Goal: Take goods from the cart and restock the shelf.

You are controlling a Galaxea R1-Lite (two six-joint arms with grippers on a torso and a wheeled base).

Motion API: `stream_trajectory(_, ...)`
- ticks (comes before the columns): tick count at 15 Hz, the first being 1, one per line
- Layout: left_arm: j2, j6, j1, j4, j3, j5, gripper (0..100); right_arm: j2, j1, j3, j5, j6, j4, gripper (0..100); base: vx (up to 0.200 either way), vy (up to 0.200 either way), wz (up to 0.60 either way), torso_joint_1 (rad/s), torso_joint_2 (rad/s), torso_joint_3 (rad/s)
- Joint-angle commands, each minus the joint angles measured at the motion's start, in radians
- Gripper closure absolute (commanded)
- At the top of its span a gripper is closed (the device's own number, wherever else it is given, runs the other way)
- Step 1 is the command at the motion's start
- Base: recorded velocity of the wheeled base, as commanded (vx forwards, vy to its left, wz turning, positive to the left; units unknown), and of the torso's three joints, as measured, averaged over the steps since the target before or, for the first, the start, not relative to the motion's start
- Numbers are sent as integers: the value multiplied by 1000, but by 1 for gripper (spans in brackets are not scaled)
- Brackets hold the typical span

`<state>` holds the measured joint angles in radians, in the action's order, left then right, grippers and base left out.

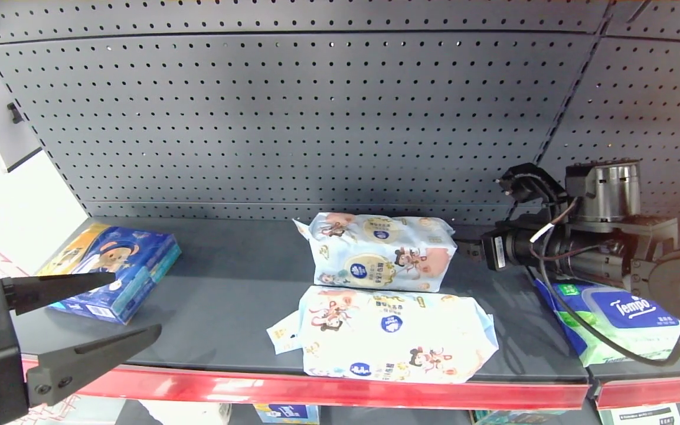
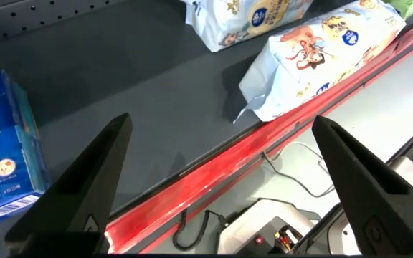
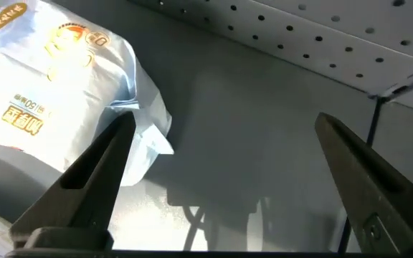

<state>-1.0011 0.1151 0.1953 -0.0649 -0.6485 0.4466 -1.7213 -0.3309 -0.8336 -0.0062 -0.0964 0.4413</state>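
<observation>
On the shelf (image 1: 228, 283) lie two pale cartoon-printed packs (image 1: 378, 251) (image 1: 396, 333), left pincer (image 2: 221, 120) and right pincer (image 3: 224, 118) spread wide.

Left pincer (image 1: 136, 303) had matte black wedge fingers, two screws; right arm (image 1: 588, 260) was black, with silver cylinder, looping cable.

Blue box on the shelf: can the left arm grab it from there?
Probably yes. The open left gripper hovers before the shelf; the blue box lies close by with nothing between, but off to one side, so the arm must shift over.
</observation>
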Motion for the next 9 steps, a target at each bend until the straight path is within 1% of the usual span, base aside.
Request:
stream_trajectory(1, 4, 0, -1, -1, 1, 0, 0, -6, -5, -5, 0, 0, 1, 0, 0, 0, 0, 0, 0, 0)
stream_trajectory(2, 4, 0, -1, -1, 1, 0, 0, -6, -5, -5, 0, 0, 1, 0, 0, 0, 0, 0, 0, 0)
stream_trajectory(3, 7, 1, -1, -1, 9, 0, 0, 5, -25, 7, -1, 6, 1, 0, 0, 0, 0, 0, 0, 0)
stream_trajectory(4, 7, 3, 1, -1, 20, 1, 0, 32, -17, 21, -3, 9, 1, 0, 0, 0, 0, 0, 0, 0)
stream_trajectory(5, 2, 5, 1, 0, 29, 1, 0, 77, 9, 56, -5, 12, 1, 0, 0, 0, 0, 0, 0, 0)
stream_trajectory(7, -34, 8, 7, 0, 33, 3, 0, 241, 32, 192, -6, 14, -1, 0, 0, 0, 0, 0, 0, 0)
stream_trajectory(9, -88, 11, 15, 0, 27, 3, 0, 397, 47, 283, -23, 14, -1, 0, 0, 0, 0, 0, 0, 0)
